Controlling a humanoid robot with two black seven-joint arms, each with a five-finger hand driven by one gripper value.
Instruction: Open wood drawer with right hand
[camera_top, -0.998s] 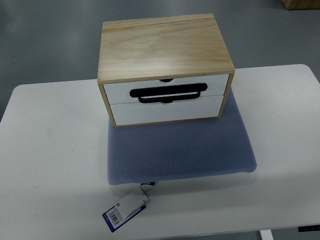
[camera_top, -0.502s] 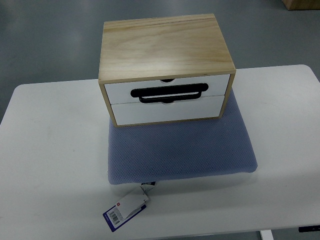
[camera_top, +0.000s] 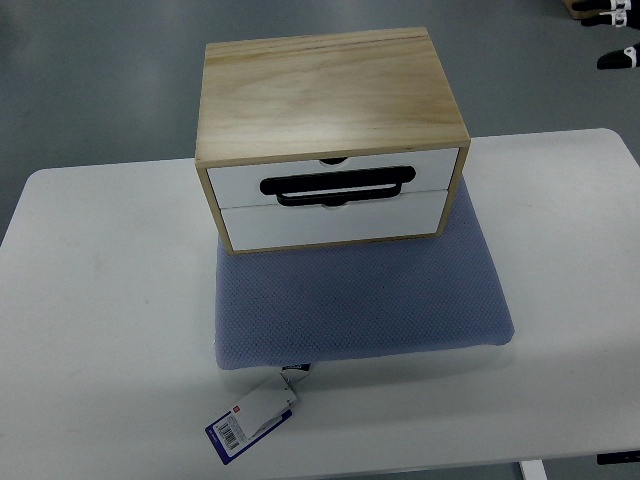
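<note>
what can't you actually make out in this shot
- Inside of both white drawers: hidden, the fronts are shut in the light wooden box.
- Small white barcode tag: print too small to read.
- Black-and-white shapes at the top right corner: cut off by the edge, only my right hand's fingertips show.
- My left hand doesn't show.

- Wood drawer box: pale tan wood with fine grain lines on its top and frame.
- Two drawer fronts: plain white.
- Handle on the upper drawer front: black.
- Cushion under the box: muted blue-grey with a fine dotted weave.
- Tag at the cushion's 7 o'clock corner: white, dark blue border, black barcode.
- Tabletop: plain white.
- Floor: dull grey-green.
</note>
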